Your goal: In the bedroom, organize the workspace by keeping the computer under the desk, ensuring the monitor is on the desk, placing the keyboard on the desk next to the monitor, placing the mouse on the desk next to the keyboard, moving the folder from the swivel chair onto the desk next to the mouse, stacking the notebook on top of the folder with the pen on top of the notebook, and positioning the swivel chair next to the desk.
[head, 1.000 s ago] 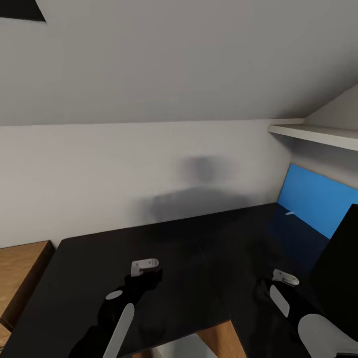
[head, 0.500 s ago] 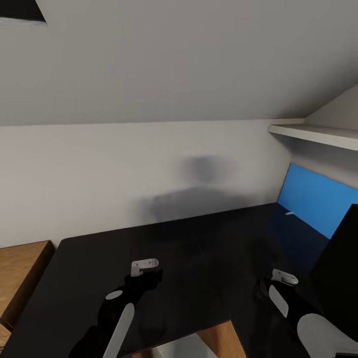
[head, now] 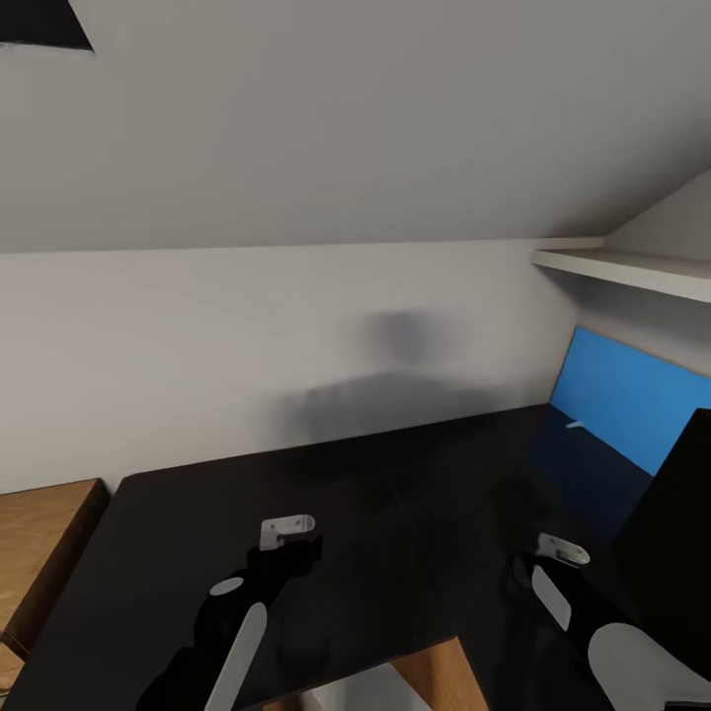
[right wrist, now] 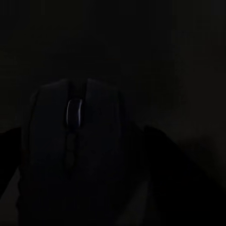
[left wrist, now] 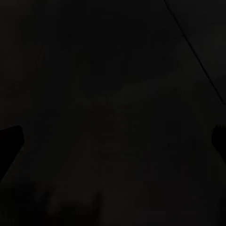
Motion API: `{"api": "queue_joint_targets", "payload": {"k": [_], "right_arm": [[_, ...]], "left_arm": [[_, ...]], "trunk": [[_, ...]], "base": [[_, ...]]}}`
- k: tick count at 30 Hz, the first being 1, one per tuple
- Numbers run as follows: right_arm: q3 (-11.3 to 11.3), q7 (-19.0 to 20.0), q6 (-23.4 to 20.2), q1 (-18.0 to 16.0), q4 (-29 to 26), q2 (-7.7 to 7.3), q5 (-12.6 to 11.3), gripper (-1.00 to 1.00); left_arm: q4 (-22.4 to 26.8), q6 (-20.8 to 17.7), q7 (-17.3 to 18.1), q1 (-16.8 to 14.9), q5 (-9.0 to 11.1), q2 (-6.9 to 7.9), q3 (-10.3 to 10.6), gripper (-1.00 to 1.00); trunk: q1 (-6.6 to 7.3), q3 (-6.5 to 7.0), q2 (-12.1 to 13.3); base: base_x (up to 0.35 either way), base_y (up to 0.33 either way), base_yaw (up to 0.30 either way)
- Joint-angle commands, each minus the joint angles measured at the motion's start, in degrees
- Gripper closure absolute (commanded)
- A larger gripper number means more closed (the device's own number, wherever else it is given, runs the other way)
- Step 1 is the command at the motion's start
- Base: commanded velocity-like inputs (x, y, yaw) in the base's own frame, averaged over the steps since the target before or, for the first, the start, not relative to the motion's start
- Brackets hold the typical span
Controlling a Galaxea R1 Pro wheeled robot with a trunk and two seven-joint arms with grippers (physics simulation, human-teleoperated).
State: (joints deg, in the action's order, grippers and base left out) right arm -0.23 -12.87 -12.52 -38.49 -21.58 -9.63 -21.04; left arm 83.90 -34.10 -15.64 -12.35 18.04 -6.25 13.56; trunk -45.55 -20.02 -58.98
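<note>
Landmark: desk (head: 395,494), black top, blue back panel (head: 622,395) at its far right end.

Left of the desk: light-wood cabinet (head: 39,533), partly cut by the frame edge.

Left gripper (head: 288,533) hangs over the desk's near-left area. In the left wrist view its fingers (left wrist: 9,146) sit at opposite frame edges, spread wide with nothing between them but bare desk top.

Right gripper (head: 563,549) is low over the desk's near-right area. The right wrist view shows the mouse (right wrist: 75,141): dark, rounded, pale scroll wheel, lying on the desk right in front of the camera. Dark fingers flank it, possibly touching; the render is too dark, so I cannot tell whether the jaws are clamped or loose. From the head view the mouse itself is hard to pick out, black on black.

Right of that gripper: monitor (head: 681,533), a black slab on the desk's right side, cut off by the frame. White shelf (head: 632,267) above the blue panel.
</note>
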Motion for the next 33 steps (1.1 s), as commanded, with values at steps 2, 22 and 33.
{"api": "queue_joint_targets", "payload": {"k": [2, 22, 33], "right_arm": [[0.0, 0.0, -0.2, 0.0, -0.3, 0.16, -0.4, 1.00], [3.1, -0.2, -2.0, 8.6, -30.0, 7.21, -0.3, 1.00], [3.6, -0.2, -2.0, 9.5, -30.9, 7.57, -0.3, 1.00]], "left_arm": [[0.1, -0.2, -0.5, 0.0, 0.6, 0.01, 0.1, -1.00], [0.0, -0.3, -0.5, 0.0, 0.6, 0.09, 0.0, -1.00], [0.0, -0.3, -0.4, 0.0, 1.5, 1.32, -0.7, -1.00]], "trunk": [[0.44, 0.29, 0.8], [2.64, 2.09, 4.8], [2.64, 2.07, 4.8]], "base": [[0.000, 0.000, 0.000], [0.000, 0.000, 0.000], [-0.182, 0.035, 0.215]]}}
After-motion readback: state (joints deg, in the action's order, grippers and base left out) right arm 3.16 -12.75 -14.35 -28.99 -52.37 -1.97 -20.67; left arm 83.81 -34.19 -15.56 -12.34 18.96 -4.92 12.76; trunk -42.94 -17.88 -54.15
